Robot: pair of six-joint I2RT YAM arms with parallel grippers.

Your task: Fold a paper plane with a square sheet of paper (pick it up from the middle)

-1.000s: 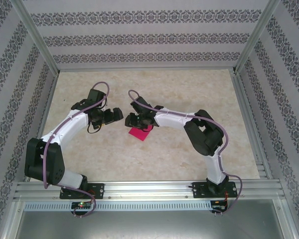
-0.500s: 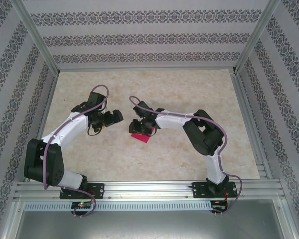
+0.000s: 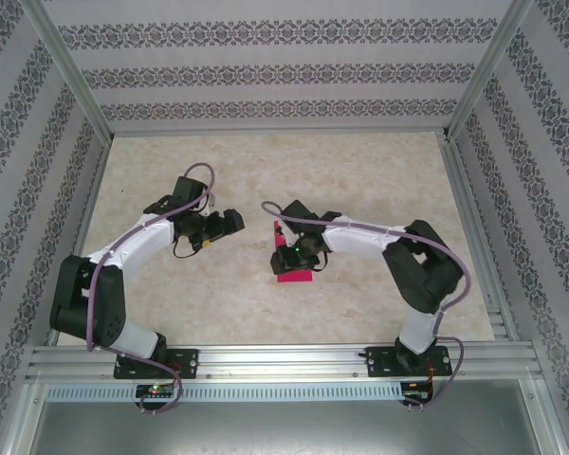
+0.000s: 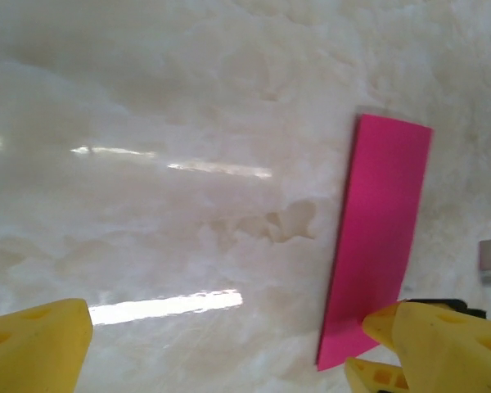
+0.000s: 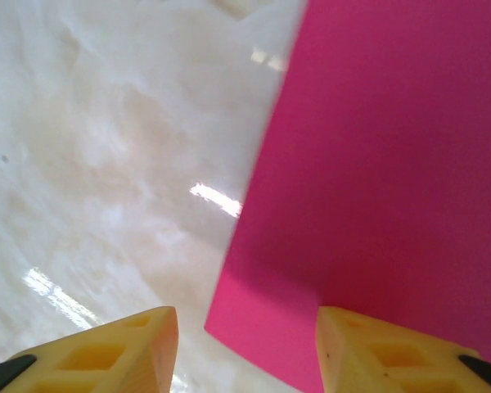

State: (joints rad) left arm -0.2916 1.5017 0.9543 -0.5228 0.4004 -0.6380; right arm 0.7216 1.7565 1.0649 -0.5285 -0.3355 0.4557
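Marble table [image 3: 379, 180] | step: mid-fold, folded pink sheet [image 3: 294, 276] flat | right gripper [image 5: 241, 323] half-spread over it | left gripper [image 4: 227, 315] spread, empty | next: likely pinch edge, crease

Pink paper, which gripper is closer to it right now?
Right. The right gripper is right at the pink paper, over its edge, jaws apart. The left gripper is off to the paper's left, over bare table.

Open desk [image 3: 266, 161] stretches far; patterned walls [image 3: 266, 71] bound left, right, far; pink paper [image 3: 294, 276] lies centre, by the right tool [image 3: 298, 258].
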